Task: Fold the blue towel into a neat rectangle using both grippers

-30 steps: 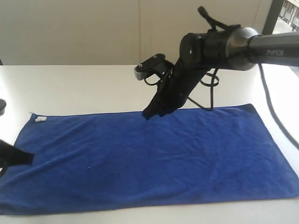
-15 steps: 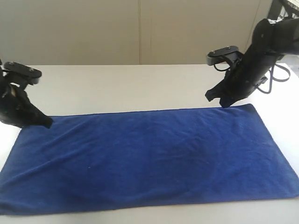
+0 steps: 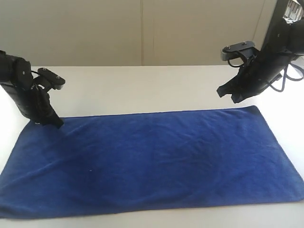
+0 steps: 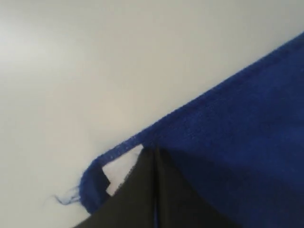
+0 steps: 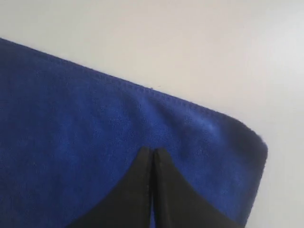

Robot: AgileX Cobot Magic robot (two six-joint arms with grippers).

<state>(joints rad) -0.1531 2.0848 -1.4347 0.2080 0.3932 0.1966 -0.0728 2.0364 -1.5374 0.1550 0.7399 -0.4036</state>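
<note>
Exterior view shows one blue towel (image 3: 152,161) spread flat and unfolded in a single layer on one white table (image 3: 142,85), its long sides running left to right. It fills most of the near part of the tabletop. Two grippers are in the picture, one at each far corner of the towel.

The left gripper (image 3: 56,124) points down at the far left corner, its tip right at the towel's edge; whether it presses on the cloth cannot be told. The left wrist view shows its two fingers (image 4: 142,190) clenched together with only a thin seam between them and nothing caught there. They hang over the corner, partly covering one small white tag (image 4: 122,167) sewn at the hem.

The right gripper (image 3: 229,95) hangs above the table just behind the far right corner, apart from the cloth. In the right wrist view its two fingers (image 5: 166,190) are likewise pressed tight, gripping nothing, with the towel's rounded corner and stitched edge beneath them.
</note>
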